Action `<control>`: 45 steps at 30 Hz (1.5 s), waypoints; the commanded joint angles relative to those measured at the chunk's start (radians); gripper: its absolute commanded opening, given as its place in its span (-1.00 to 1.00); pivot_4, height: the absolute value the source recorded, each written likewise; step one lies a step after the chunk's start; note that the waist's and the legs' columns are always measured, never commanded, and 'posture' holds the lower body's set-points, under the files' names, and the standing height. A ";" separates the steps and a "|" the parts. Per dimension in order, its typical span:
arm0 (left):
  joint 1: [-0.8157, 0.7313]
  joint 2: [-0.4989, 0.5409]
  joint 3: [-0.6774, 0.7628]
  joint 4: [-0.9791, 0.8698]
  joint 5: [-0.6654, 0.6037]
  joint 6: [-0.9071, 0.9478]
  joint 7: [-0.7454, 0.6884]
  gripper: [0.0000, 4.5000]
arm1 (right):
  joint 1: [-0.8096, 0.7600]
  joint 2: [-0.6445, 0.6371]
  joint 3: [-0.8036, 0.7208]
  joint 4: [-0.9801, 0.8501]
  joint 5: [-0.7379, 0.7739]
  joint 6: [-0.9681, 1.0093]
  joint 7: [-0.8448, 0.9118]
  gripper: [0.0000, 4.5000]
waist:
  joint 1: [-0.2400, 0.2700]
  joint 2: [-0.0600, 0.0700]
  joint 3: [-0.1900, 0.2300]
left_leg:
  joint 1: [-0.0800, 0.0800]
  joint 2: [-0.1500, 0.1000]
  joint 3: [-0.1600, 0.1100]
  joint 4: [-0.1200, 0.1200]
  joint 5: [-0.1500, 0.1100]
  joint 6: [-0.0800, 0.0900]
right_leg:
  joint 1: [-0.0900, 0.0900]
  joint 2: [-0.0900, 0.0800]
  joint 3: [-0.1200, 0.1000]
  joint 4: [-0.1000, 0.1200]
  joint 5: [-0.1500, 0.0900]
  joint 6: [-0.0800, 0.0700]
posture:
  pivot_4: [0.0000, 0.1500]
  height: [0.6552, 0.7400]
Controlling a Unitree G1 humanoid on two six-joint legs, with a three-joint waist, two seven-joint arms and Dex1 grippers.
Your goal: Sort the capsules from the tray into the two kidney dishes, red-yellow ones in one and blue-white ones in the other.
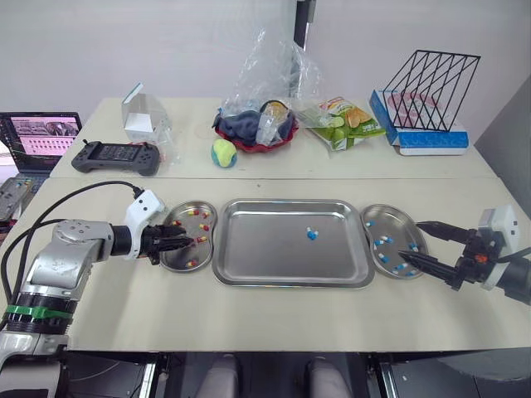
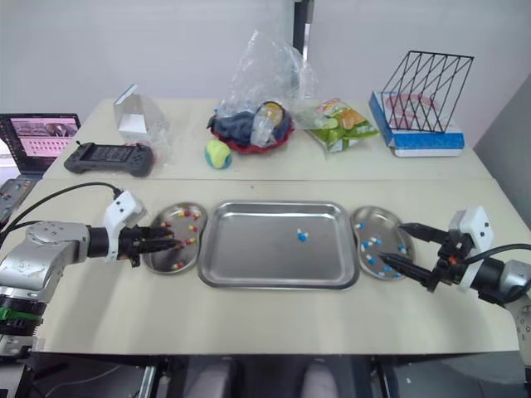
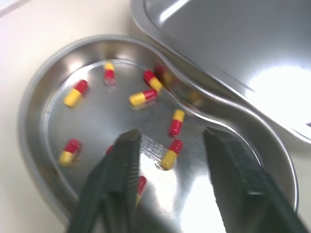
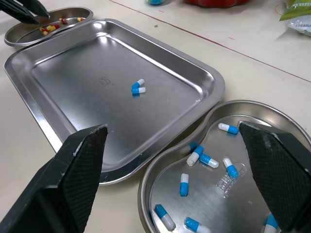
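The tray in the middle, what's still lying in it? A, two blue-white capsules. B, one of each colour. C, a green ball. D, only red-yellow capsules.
A: two blue-white capsules lie close together on the floor of the tray, with bare metal around them.

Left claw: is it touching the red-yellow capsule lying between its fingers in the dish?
Apart. In the left wrist view the left claw is open, and bare kidney dish metal shows on both sides of the capsule.
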 commanded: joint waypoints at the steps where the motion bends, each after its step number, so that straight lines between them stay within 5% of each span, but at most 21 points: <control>1: -0.007 0.039 0.112 -0.004 -0.069 0.036 -0.007 0.50 | -0.008 -0.019 -0.046 0.003 0.017 0.000 0.002 1.00 | -0.001 0.000 0.000 | 0.000 0.000 0.000 0.000 0.000 0.000 | 0.000 0.000 0.000 0.000 0.000 0.000 | 1.00 0.87; 5: -0.011 0.074 0.265 0.115 -0.080 -0.039 0.043 0.98 | -0.022 -0.017 -0.079 0.102 0.009 -0.032 0.009 1.00 | -0.001 0.000 0.000 | 0.000 0.000 0.000 0.000 0.000 0.000 | 0.000 0.000 0.000 0.000 0.000 0.000 | 1.00 0.87; 17: 0.208 0.061 0.470 0.296 -0.083 -0.440 0.025 0.98 | -0.067 0.007 -0.096 0.356 -0.045 -0.184 0.017 1.00 | 0.000 0.000 0.000 | 0.002 0.001 0.002 -0.002 0.000 0.000 | 0.000 0.000 0.000 0.000 0.000 0.000 | 1.00 0.87; 33: 0.261 0.027 0.495 0.300 -0.123 -0.468 0.033 0.98 | -0.066 0.021 -0.096 0.397 -0.046 -0.229 -0.002 1.00 | -0.002 0.000 0.000 | 0.003 0.001 0.002 -0.002 0.000 0.000 | 0.000 0.000 0.000 0.000 0.000 0.000 | 1.00 0.87; 45: 0.258 0.038 0.467 0.218 -0.243 -0.337 -0.116 0.98 | -0.086 0.006 -0.086 0.372 -0.051 -0.227 -0.007 1.00 | -0.003 0.000 0.000 | 0.003 0.001 0.002 -0.002 0.000 0.000 | 0.000 0.000 0.000 0.001 0.000 0.000 | 1.00 0.87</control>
